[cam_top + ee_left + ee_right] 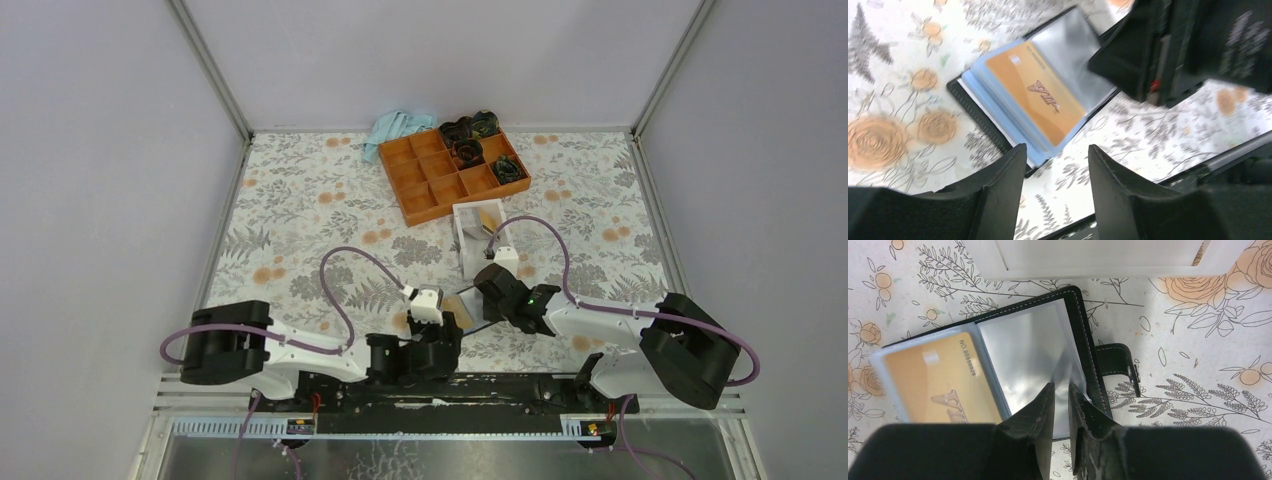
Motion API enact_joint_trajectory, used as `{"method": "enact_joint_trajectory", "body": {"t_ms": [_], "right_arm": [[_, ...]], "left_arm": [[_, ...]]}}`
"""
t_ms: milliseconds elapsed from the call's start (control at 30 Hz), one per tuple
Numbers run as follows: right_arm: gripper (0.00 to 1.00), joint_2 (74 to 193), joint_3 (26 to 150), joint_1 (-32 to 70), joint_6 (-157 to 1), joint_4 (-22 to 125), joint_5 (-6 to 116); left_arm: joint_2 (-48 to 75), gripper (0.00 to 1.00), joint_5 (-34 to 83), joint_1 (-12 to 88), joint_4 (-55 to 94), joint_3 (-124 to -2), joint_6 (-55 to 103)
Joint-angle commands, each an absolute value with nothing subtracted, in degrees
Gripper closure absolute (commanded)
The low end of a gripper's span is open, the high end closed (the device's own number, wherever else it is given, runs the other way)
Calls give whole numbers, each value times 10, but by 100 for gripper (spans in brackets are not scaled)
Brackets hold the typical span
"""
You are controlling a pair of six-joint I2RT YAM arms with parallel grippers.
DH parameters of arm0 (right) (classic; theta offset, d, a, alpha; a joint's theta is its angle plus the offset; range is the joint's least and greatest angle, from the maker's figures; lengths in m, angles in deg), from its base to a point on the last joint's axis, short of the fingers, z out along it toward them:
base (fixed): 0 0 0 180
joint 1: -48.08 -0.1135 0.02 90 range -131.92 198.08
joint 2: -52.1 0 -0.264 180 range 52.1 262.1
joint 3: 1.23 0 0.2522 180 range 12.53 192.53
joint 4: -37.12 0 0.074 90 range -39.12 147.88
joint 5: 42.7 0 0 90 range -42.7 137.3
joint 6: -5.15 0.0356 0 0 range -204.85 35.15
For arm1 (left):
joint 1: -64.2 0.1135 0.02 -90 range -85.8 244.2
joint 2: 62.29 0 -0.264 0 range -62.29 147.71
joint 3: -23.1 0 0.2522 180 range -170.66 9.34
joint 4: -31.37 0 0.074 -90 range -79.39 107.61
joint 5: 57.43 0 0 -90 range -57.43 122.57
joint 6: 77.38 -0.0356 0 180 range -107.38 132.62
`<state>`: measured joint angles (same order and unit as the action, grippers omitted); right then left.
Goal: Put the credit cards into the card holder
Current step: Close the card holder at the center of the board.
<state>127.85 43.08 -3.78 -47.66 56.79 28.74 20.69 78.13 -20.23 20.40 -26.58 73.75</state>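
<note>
Card holder (pixel 1089 340) open, gold credit card (pixel 933 380) sleeved | left gripper (pixel 1056 150) parted, empty | right gripper (pixel 1062 387) slightly parted at clear sleeve (pixel 1023 350)

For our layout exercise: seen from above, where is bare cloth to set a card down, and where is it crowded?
Bare cloth: the stretch left of the orange tray, and the strip right of the white box. Crowded: around the card holder, where the left gripper and right gripper meet.

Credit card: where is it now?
Left wrist view: the credit card lies on the open card holder, left page, ahead of the left gripper.
</note>
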Motion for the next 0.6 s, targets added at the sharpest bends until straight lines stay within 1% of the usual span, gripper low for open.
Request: {"method": "enact_joint_trajectory", "body": {"t_ms": [0, 167, 467, 567], "right_arm": [[77, 1309, 404, -42, -457, 584, 343], [76, 1311, 405, -41, -457, 581, 345], [76, 1314, 405, -42, -457, 581, 348], [76, 1314, 405, -42, -457, 581, 348]], "left_arm": [[212, 42, 823, -225, 146, -233, 819], [242, 34, 846, -240, 107, -237, 859], [257, 12, 857, -241, 128, -233, 842], [272, 10, 849, -235, 148, -237, 832]]}}
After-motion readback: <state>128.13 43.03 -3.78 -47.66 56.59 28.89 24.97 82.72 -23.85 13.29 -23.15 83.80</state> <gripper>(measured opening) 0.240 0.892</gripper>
